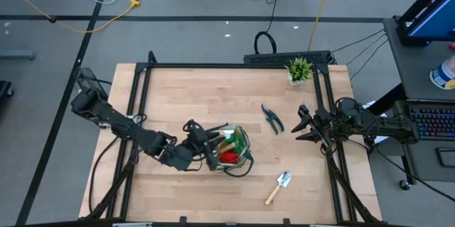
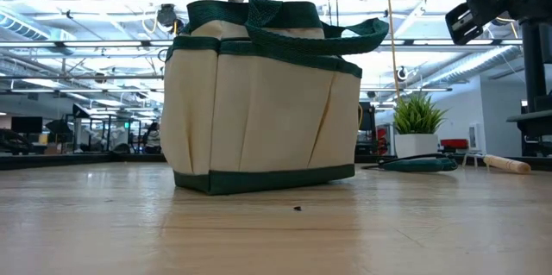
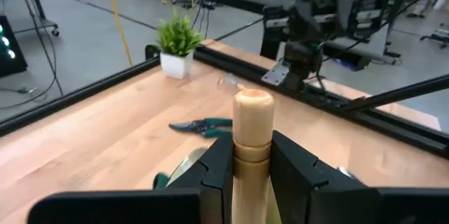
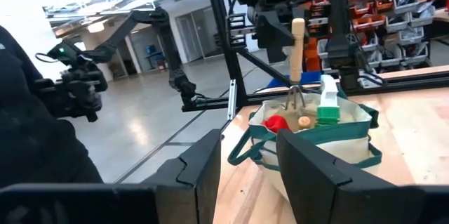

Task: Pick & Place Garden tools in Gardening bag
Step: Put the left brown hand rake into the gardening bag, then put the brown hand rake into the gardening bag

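Left gripper (image 3: 252,164) is clamped on the wooden handle (image 3: 252,122) of the mini rake (image 4: 296,76), holding it upright over the gardening bag (image 1: 231,150), tines down at the bag's mouth. Bag sits near the table's front middle, just beside the left arm's wrist

Right gripper (image 1: 304,127) waits at the table's right side, fingers apart, nothing between them

Already in the bag: red glove (image 4: 275,122), a green-white item (image 4: 327,101), another wooden handle end (image 4: 304,121)

Still out: pruning shears (image 1: 271,118) flat on the table between bag and right gripper, and a trowel (image 1: 279,186) near the front edge, right of the bag. Potted plant (image 1: 299,70) at the back right is not part of the job

Handling, my read:
- rake: light, stiff, smooth round handle, so it can twist in a pinch; the grip near the handle's top end looks fine; tines may snag the fabric or the glove
- bag: soft fabric walls, light, likely slides or tips if a tool pushes the rim; loop handles (image 2: 336,38) flop outward and can catch tools
- shears: heaviest item probably, flat, hard; take across the handles near the pivot
- trowel: grab the wooden handle, not the thin slippery blade
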{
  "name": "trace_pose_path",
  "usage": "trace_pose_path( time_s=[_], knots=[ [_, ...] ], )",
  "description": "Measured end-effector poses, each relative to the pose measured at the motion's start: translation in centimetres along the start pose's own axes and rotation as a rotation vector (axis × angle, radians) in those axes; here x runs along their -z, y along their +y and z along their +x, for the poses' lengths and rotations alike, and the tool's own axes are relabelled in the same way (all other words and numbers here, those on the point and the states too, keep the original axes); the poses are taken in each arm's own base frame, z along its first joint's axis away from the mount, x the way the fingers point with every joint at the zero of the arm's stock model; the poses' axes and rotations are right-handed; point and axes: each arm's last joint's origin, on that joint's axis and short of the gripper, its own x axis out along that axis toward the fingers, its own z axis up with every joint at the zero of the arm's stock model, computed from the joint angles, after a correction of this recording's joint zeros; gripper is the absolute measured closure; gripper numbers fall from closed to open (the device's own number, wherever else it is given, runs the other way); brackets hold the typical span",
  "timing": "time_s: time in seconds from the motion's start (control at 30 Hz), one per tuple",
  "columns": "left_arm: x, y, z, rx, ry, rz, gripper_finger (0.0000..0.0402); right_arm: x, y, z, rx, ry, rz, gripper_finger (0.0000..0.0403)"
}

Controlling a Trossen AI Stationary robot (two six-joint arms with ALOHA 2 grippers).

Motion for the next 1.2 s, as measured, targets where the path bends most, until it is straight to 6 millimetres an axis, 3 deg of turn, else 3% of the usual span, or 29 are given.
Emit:
trace_pose_path(
  time_s=[0.37, 0.87, 1.2],
  knots=[
    [2.6, 1.6, 0.7, -0.01, 0.015, -0.061, 0.0332, 0.0, 0.0, 0.0, 0.001, -0.001, 0.019, 0.0273],
    [3.4, 1.2, 0.3, 0.101, 0.081, -0.029, 0.0331, 0.0, 0.0, 0.0, 0.003, -0.001, 0.019, 0.0273],
    [3.8, 1.3, 0.3, 0.117, 0.127, -0.023, 0.0218, -0.1, 0.0, 0.0, 0.001, -0.007, 0.015, 0.0273]
  ],
)
